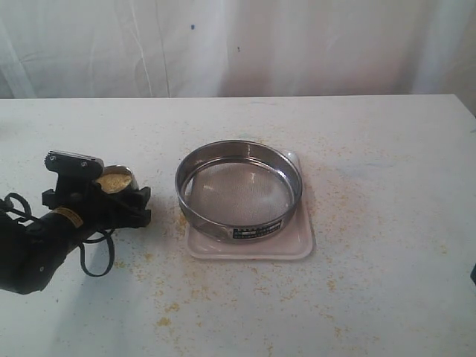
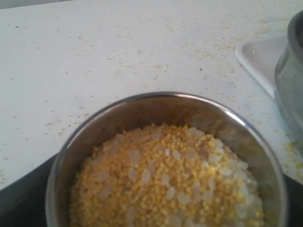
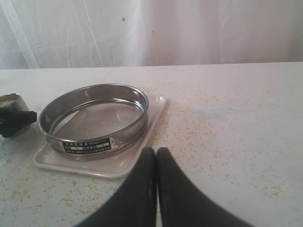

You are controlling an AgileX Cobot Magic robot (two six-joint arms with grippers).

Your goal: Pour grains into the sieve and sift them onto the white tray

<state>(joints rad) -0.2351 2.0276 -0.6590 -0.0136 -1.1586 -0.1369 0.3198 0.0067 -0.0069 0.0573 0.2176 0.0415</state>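
A white cloth backdrop (image 1: 297, 44) hangs behind the sieve, and a wide white tabletop (image 1: 387, 186) spreads around it on all sides. The small flat white square tray (image 1: 294, 242) with rounded corners lies directly under the sieve (image 1: 202, 214), a wide, shallow round steel ring with a fine mesh bottom that stands upright on it. To the left of the sieve in the exterior view, close by but apart from it, the black left gripper (image 1: 111, 184) is clamped round a small steel cup (image 2: 161, 109). The cup is heaped with the grains (image 2: 165, 189), fine yellow meal mixed with paler whitish kernels. The black right gripper (image 3: 156, 152) has its two fingers pressed together and sits apart from the sieve, facing its labelled side. The small dark label (image 1: 256, 230) is fixed on the sieve's wall. Stray yellow specks (image 1: 167, 309) dot the tabletop around the sieve.
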